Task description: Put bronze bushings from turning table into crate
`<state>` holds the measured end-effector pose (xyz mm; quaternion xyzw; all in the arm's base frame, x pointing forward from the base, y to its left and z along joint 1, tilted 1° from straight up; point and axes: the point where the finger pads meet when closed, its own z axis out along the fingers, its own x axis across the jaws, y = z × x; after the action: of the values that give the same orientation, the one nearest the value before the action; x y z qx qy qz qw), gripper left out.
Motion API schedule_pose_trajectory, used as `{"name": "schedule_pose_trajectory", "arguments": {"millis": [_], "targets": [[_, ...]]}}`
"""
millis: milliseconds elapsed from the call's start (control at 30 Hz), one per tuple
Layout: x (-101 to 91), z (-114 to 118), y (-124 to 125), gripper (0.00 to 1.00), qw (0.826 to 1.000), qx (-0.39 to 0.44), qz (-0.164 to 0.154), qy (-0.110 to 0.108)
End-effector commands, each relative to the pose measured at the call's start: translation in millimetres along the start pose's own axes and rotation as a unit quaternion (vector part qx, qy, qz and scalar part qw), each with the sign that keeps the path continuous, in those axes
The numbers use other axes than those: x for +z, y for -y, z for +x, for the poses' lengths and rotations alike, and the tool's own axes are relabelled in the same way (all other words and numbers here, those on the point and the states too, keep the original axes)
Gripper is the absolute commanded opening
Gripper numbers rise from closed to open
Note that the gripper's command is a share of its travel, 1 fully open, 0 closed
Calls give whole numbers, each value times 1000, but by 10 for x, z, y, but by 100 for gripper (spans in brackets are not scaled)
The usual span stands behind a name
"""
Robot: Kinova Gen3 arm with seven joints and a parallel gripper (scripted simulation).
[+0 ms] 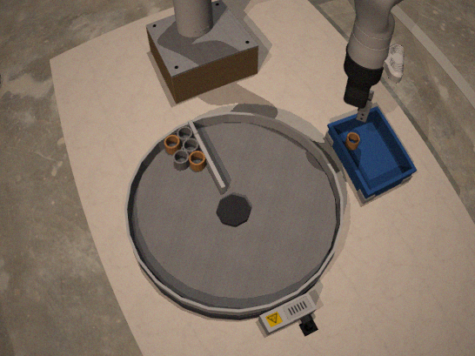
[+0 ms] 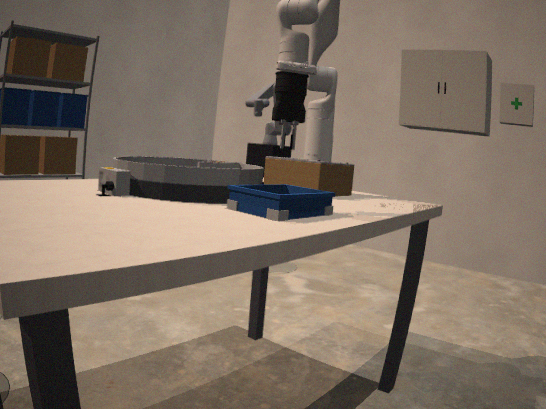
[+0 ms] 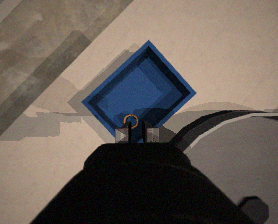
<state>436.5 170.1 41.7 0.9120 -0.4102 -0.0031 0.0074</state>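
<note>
A bronze bushing (image 1: 351, 145) (image 3: 131, 115) stands in the blue crate (image 1: 383, 155) (image 2: 305, 206) (image 3: 125, 90), near the wall facing the turning table (image 1: 261, 253) (image 2: 180, 175) (image 3: 230, 150). On that table, two more bronze bushings, one at the outer left (image 1: 171, 149) and one beside the bar (image 1: 197, 166), stand bunched with three steel bushings: the rear one (image 1: 183, 137), the middle one (image 1: 190, 149) and the front one (image 1: 181, 165). My gripper (image 1: 362, 117) (image 2: 287, 146) (image 3: 136, 129) is partly open and empty, above the crate's rear end. The crate wall hides its bushing in the exterior view.
A pale bar (image 1: 209, 156) stands across part of the turning table beside the bunch. The table has a raised rim and a dark centre hub (image 1: 234, 210). A drive box (image 1: 287, 313) (image 2: 115, 181) sits at its edge. The arm's base block (image 1: 217, 78) (image 2: 292, 173) stands behind.
</note>
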Motion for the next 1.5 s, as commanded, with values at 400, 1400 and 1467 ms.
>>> {"name": "schedule_pose_trajectory", "arguments": {"millis": [400,1400,1467], "targets": [[-8,2,6,42,1000,0,1,0],[6,309,-480,40,1000,0,1,0],[6,309,-480,40,1000,0,1,0]]}}
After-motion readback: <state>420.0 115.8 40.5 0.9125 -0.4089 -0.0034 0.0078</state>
